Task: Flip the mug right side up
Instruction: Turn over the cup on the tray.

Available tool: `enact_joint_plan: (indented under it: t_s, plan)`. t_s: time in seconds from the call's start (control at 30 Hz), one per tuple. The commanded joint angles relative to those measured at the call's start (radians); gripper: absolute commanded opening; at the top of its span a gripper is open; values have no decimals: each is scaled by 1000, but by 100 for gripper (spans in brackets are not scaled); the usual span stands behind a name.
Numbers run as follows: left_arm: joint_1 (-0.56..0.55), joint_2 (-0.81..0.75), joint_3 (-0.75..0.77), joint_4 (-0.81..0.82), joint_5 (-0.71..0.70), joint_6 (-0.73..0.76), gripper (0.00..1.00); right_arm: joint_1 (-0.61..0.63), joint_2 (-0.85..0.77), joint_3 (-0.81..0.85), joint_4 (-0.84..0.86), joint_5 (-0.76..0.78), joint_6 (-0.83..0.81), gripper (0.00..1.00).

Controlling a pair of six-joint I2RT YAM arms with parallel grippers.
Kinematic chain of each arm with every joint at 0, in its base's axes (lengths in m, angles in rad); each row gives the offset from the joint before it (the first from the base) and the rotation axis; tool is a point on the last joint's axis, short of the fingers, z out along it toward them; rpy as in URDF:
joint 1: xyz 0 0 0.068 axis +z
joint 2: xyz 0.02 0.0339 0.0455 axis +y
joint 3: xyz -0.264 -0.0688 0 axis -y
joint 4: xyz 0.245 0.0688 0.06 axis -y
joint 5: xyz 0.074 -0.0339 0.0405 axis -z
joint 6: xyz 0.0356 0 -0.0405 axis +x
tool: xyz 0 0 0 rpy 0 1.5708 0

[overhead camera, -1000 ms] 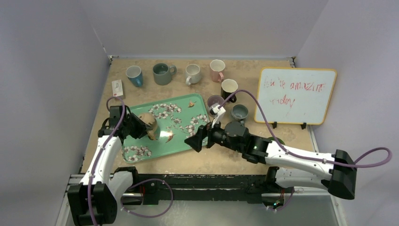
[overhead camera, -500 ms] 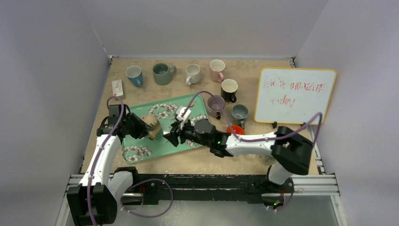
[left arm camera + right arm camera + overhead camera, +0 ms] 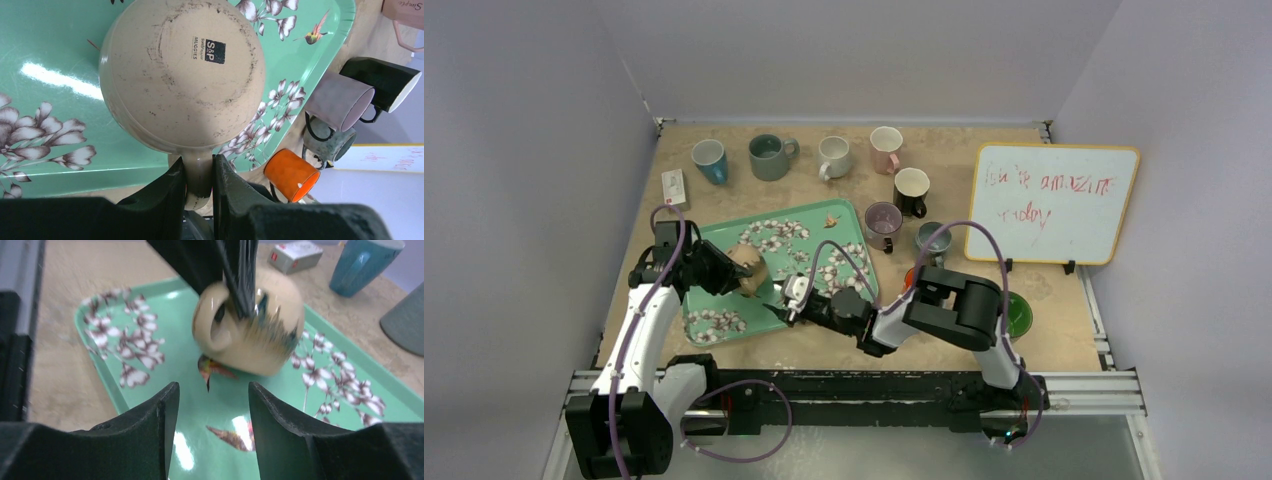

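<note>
A beige mug (image 3: 747,268) lies tipped over the green flowered tray (image 3: 724,325), its base (image 3: 182,75) facing the left wrist camera. My left gripper (image 3: 198,169) is shut on the mug's handle (image 3: 198,175); from above it shows at the mug's left (image 3: 722,272). My right gripper (image 3: 776,298) has come in low over the tray from the right. Its fingers stand apart with nothing between them (image 3: 212,390), a short way from the mug (image 3: 260,335). Whether the mug touches the tray (image 3: 280,405) I cannot tell.
Blue (image 3: 710,160), grey-green (image 3: 770,156), white (image 3: 834,156) and pink (image 3: 885,148) mugs line the back. Black (image 3: 911,190), mauve (image 3: 883,224), grey (image 3: 932,238) and orange (image 3: 291,174) mugs stand right of the tray. A whiteboard (image 3: 1052,203) leans at the right, a small box (image 3: 673,186) at the left.
The right arm has swung left and down over the tray, close to the mug, and its jaws have narrowed. The left arm has held still with the mug.
</note>
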Motion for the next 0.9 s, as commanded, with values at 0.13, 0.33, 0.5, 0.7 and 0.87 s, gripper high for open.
enact_joint_plan:
  t_s: [0.13,0.33,0.5,0.7,0.87]
  plan:
    - [-3,-11,53,49,42,-45,0,23,86,62,294,84,-60,55]
    - [-2,-25,53,42,31,-54,0,36,119,107,295,112,-60,55]
    - [-3,-19,46,47,44,-68,0,45,134,149,295,99,-60,55]
    - [-3,-25,42,39,48,-75,0,46,181,211,295,121,-60,55]
    - [-2,-31,28,36,51,-109,0,45,219,246,295,170,-60,55]
